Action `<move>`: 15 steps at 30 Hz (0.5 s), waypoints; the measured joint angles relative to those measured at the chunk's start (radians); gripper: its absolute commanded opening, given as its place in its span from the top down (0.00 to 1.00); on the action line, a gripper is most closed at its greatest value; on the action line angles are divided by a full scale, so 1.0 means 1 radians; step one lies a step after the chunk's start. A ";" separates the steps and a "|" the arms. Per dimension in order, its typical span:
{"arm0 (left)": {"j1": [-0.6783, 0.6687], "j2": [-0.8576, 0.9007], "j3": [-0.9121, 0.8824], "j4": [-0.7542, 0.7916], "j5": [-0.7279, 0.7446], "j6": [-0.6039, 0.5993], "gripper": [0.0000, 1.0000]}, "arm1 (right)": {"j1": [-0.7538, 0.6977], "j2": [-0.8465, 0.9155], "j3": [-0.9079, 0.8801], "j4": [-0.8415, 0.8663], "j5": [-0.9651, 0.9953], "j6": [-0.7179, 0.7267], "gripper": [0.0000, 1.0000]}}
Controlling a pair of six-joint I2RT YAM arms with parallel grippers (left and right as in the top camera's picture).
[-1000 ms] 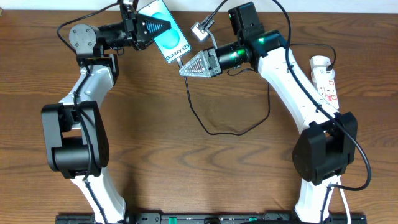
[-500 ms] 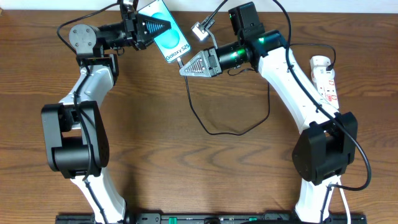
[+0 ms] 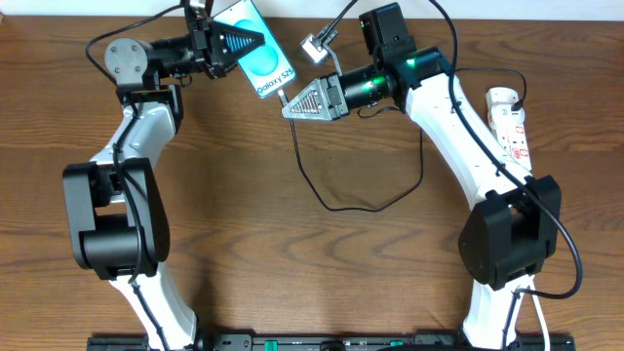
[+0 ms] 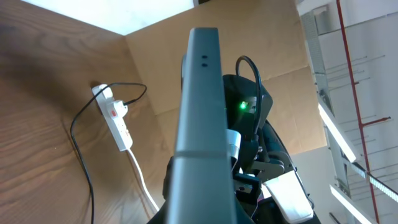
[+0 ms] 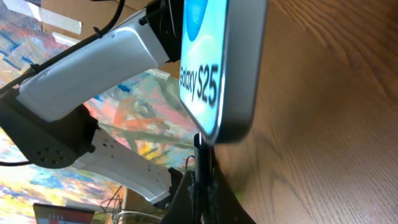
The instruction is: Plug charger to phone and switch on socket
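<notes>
Our left hand clamps the slim, rigid, teal-screened phone by its grey edges near the wooden bench's far side; we judge the glass slippery. Our right hand pinches the limp, thin black charger cable by its stiff plug, at the phone's lower end.

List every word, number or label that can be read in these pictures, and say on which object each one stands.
"Galaxy S25": on the teal screen of the phone, held in the left hand. It reads clearly in the overhead and right wrist views.
Red markings on the socket: too small to read.
No other text can be read.
</notes>
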 measured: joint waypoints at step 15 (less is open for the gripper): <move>0.003 0.000 0.000 0.000 0.014 0.000 0.93 | 0.000 0.000 0.000 0.001 -0.002 0.000 0.99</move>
